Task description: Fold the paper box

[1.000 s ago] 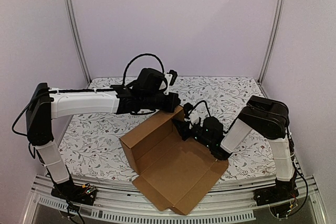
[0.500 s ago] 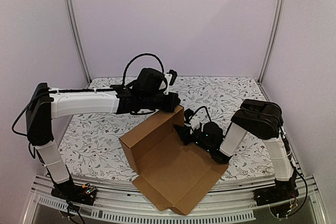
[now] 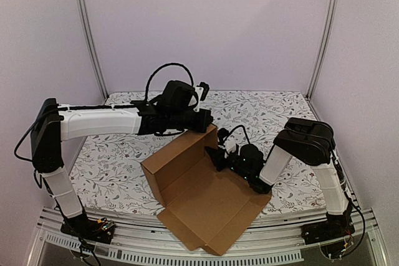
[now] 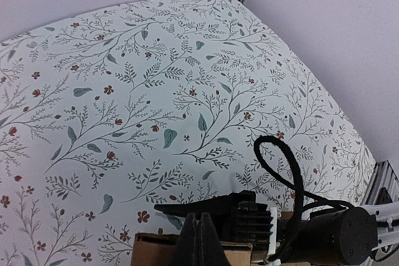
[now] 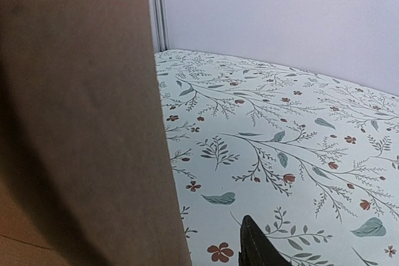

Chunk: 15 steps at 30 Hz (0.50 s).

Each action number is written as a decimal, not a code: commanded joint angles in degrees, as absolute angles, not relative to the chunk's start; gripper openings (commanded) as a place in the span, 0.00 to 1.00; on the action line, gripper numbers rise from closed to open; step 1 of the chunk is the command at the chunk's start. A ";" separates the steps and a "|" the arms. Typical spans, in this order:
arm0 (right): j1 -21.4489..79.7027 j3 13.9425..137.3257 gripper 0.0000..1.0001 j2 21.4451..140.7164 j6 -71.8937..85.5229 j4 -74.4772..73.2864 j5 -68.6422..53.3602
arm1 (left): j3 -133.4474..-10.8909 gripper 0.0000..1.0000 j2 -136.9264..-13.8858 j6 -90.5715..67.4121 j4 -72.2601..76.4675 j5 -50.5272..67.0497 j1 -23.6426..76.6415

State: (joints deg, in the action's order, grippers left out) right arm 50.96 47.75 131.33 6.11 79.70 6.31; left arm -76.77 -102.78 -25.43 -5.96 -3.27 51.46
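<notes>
Paper box (image 3: 206,200): corrugated brown, wall upright | left end effector (image 4: 199,242) pinches rim | right end effector (image 3: 216,156): grip unclear

The paper box (image 5: 75,123) was a blurred brown wall cut off by three edges, and only one fingertip (image 5: 259,244) of my right gripper (image 3: 214,154) showed. My left gripper (image 4: 199,241) ran off the bottom edge, its grip unreadable.

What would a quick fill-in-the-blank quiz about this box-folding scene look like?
The paper box is made of brown ___. It lies on a tablecloth printed with a ___ pattern. In the left wrist view, the left gripper has its jaws ___.
Missing words: cardboard, floral, shut.
</notes>
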 commanded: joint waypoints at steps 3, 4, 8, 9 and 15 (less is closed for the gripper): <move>51.22 49.33 0.37 131.43 4.84 80.56 7.46 | -74.03 0.00 -104.95 -24.87 -15.38 0.21 52.13; 51.24 49.24 0.37 131.15 4.84 80.51 7.47 | -74.02 0.00 -104.94 -24.91 -15.36 0.19 52.07; 51.19 48.59 0.37 129.96 5.07 80.59 7.30 | -73.79 0.00 -104.84 -24.83 -15.46 0.20 51.95; 51.25 48.42 0.37 129.67 5.14 80.60 7.25 | -73.77 0.00 -104.84 -24.86 -15.42 0.18 51.94; 51.38 47.58 0.38 128.00 5.36 80.60 6.95 | -73.49 0.00 -104.71 -24.87 -15.31 0.18 51.94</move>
